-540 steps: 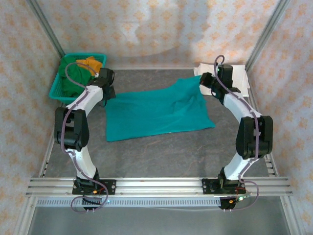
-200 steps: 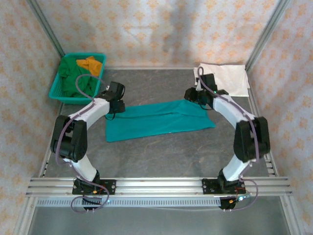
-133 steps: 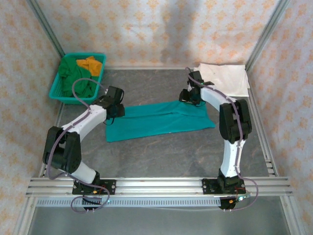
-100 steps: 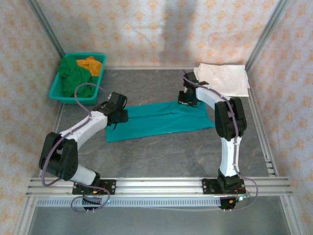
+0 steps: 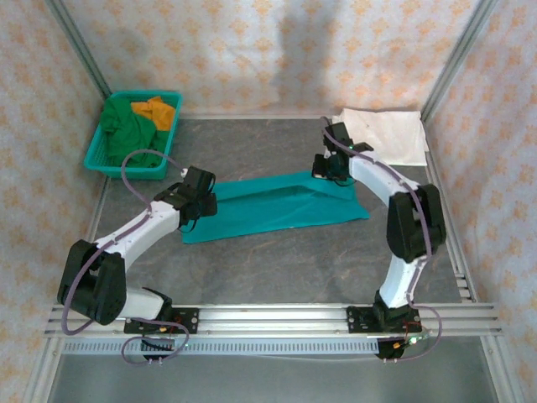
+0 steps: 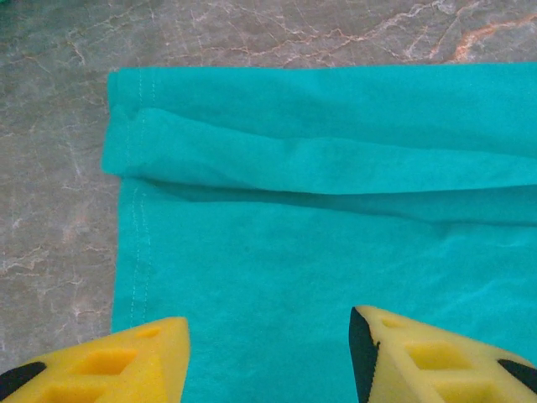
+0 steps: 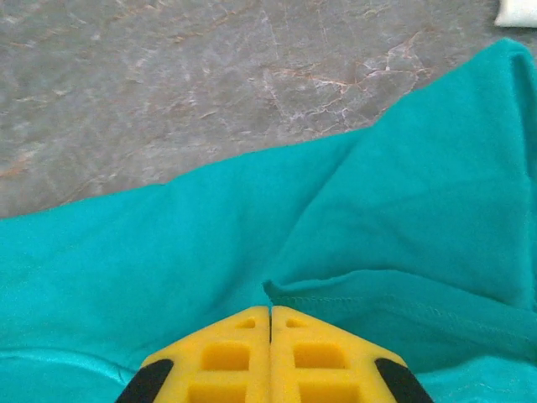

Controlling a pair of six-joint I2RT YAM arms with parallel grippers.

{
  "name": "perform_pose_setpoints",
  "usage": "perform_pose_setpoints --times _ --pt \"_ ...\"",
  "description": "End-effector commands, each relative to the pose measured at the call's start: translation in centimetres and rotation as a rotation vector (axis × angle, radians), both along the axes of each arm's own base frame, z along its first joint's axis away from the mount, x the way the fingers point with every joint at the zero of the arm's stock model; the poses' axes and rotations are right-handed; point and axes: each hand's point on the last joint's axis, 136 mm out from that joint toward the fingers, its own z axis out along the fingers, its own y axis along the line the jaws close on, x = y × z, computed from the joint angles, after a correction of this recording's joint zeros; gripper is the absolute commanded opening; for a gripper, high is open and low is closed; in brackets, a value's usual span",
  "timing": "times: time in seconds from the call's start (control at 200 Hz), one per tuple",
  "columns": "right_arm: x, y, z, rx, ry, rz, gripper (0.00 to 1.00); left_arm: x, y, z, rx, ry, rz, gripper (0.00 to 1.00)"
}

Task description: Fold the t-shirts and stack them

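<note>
Teal t-shirt point(image 5: 277, 208): lying folded into a long strip across the middle of the grey marbled table point(image 5: 277, 269), far-right end rising in a ridge toward the right gripper point(image 5: 330, 170).

Right gripper: sitting at that raised end. Yellow fingers point(image 7: 226, 353) pressing together in the right wrist view, apparently pinching the teal cloth just behind a stitched hem point(image 7: 377, 306), the bite itself lying hidden under the pads.

Left gripper point(image 5: 201, 200): hanging over the strip's left end. Yellow fingers point(image 6: 109, 361) standing spread apart, teal cloth showing between them, a lengthwise fold running across just ahead.

White t-shirt point(image 5: 386, 134): lying flat in the far right corner of the table.

Dark green t-shirt point(image 5: 122, 134) and orange t-shirt point(image 5: 155, 109): lying bunched together inside the teal plastic basket point(image 5: 94, 155) at the far left corner.
</note>
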Motion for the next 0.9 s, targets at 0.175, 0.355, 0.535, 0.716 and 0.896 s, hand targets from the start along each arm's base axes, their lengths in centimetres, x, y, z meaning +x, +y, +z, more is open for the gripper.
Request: perform_pose_setpoints --times 0.175,0.355,0.535,0.716,0.896 --pt "-4.6 0.0 -2.1 0.058 0.032 -0.084 0.0 0.7 0.8 -1.5 0.047 0.009 0.048 0.54" --pt "-6.4 0.3 -3.6 0.083 0.07 -0.106 0.06 0.9 1.0 -1.8 0.055 0.007 0.06 0.54" --pt "-6.8 0.5 -1.6 0.134 0.03 -0.111 0.15 1.3 1.1 -1.0 0.068 -0.014 0.063 0.54" --pt "-5.6 0.5 1.8 0.156 -0.047 -0.116 0.35 1.9 1.0 -0.3 0.065 -0.027 0.059 0.54" --pt "-4.3 0.8 1.4 0.166 -0.063 -0.115 0.31 2.4 1.1 -0.2 0.018 -0.028 0.071 0.58"
